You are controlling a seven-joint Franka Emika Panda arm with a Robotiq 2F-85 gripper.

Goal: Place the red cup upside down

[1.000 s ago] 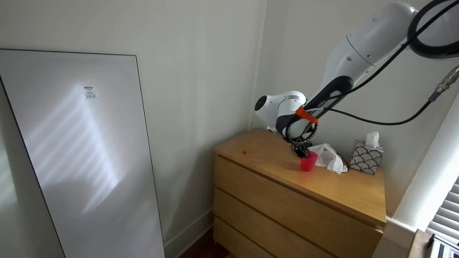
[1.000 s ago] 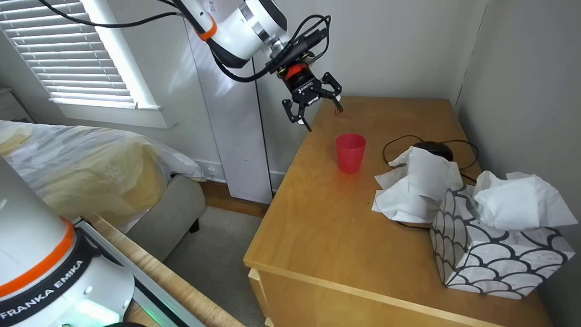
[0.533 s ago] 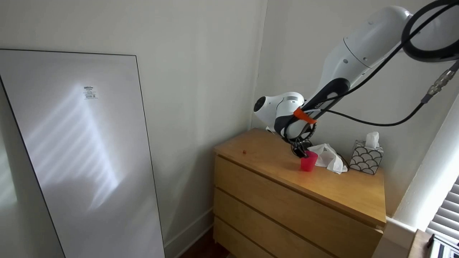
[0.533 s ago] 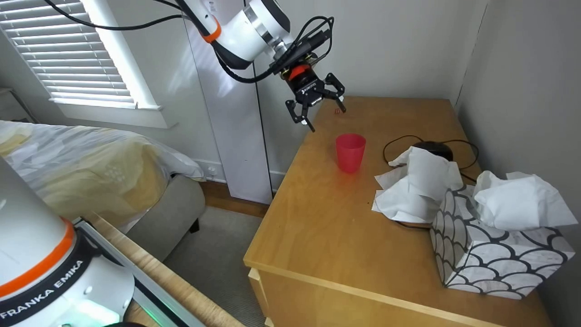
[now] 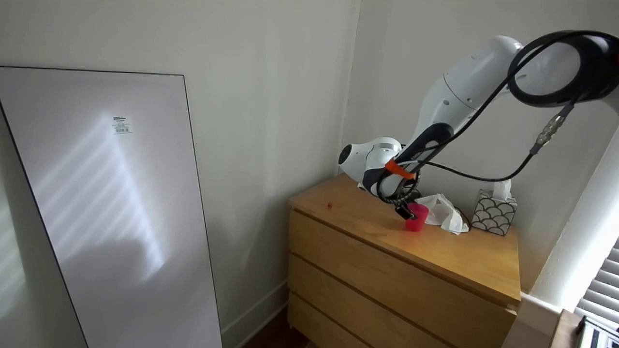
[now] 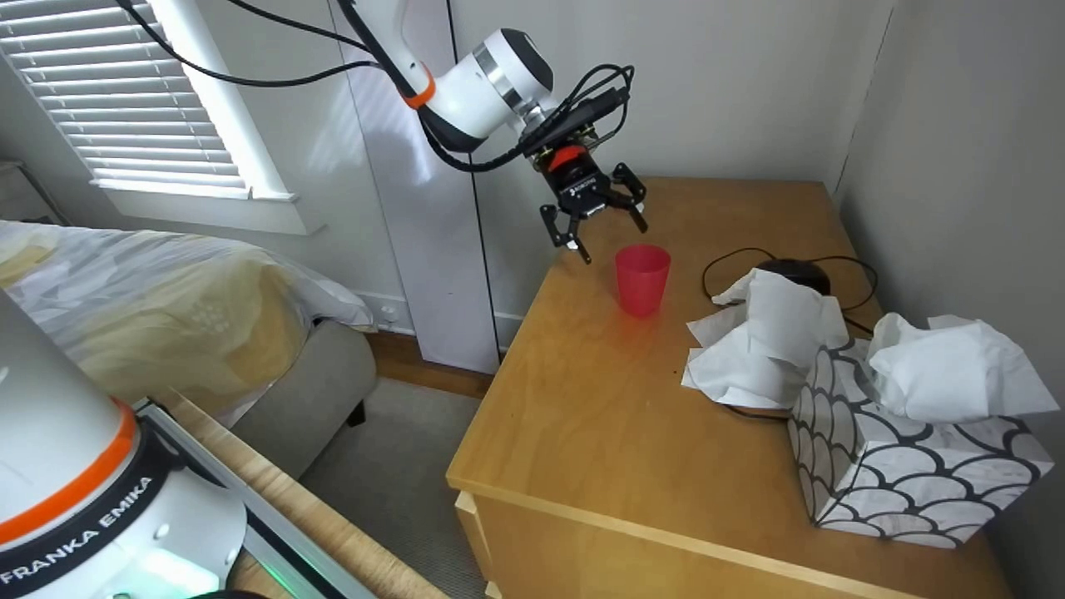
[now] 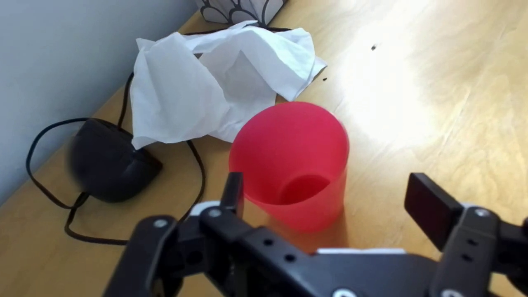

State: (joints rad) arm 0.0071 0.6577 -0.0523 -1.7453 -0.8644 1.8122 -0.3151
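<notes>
The red cup [image 6: 641,285] stands upright on the wooden dresser [image 6: 599,433], mouth up; its inner bottom shows in the wrist view, where the cup [image 7: 313,214] fills the middle. My gripper [image 6: 615,245] is tilted, just behind and above the cup in that exterior view, with its jaws wide apart. In the wrist view the gripper [image 7: 326,177] has nothing between its fingers; its left finger [image 7: 234,192] overlaps the near left rim, while the right one lies well off to the right. Contact with the cup cannot be made out. In an exterior view the gripper partly covers the cup [image 5: 419,221].
Crumpled white tissue [image 7: 177,90] lies close beside the cup. Near it sits a black device [image 7: 111,165] with a looping cable. A patterned tissue box [image 6: 923,482] stands further along, by the wall. A tiny red bit [image 5: 330,205] lies on the dresser top.
My arm has come down, and the gripper is lower and nearer the cup, its jaws still apart. The cup, tissue and box have stayed where they were.
</notes>
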